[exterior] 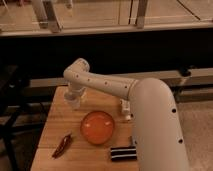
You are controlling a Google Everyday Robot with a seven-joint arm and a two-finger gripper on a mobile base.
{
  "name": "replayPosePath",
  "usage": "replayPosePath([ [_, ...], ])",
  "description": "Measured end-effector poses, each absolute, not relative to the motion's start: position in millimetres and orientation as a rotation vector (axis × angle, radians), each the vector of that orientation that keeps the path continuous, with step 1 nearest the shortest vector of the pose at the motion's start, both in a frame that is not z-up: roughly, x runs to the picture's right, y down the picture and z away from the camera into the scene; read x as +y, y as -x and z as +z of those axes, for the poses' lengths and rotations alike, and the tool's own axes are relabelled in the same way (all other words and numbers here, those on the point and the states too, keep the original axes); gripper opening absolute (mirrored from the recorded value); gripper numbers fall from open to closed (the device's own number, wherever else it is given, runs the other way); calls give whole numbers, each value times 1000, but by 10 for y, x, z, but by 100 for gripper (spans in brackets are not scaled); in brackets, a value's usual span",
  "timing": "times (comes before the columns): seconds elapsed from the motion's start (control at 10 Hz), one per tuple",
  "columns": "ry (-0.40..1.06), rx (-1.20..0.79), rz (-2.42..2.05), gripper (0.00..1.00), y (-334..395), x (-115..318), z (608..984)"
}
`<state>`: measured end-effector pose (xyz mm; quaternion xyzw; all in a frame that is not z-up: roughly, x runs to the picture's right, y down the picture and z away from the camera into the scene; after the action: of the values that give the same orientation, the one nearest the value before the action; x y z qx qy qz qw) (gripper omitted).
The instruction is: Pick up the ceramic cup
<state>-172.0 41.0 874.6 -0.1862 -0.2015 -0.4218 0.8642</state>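
Observation:
My gripper (73,98) hangs from the white arm's wrist over the far left part of the wooden table (55,125). A small pale shape right at its tip looks like the ceramic cup (75,104), standing on the table and partly hidden by the gripper. I cannot tell whether the gripper is touching it or holding it. The arm reaches from the lower right, across the table, and bends down at an elbow (76,70).
A wide orange bowl (98,127) sits mid-table in front of the gripper. A slim white bottle (125,108) stands to its right, beside the arm. A dark red pepper-like item (62,145) lies front left, a black striped object (122,153) front right. Dark furniture stands to the left.

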Motion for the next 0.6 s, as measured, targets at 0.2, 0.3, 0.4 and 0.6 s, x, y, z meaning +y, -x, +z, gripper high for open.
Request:
replayPosePath([
  [0.2, 390, -424, -884, 57, 1722, 409, 8763],
  [0.3, 389, -424, -885, 49, 1716, 399, 8769],
  [0.4, 388, -426, -888, 37, 1710, 354, 8734],
  [0.6, 384, -425, -891, 17, 1694, 178, 8569],
])
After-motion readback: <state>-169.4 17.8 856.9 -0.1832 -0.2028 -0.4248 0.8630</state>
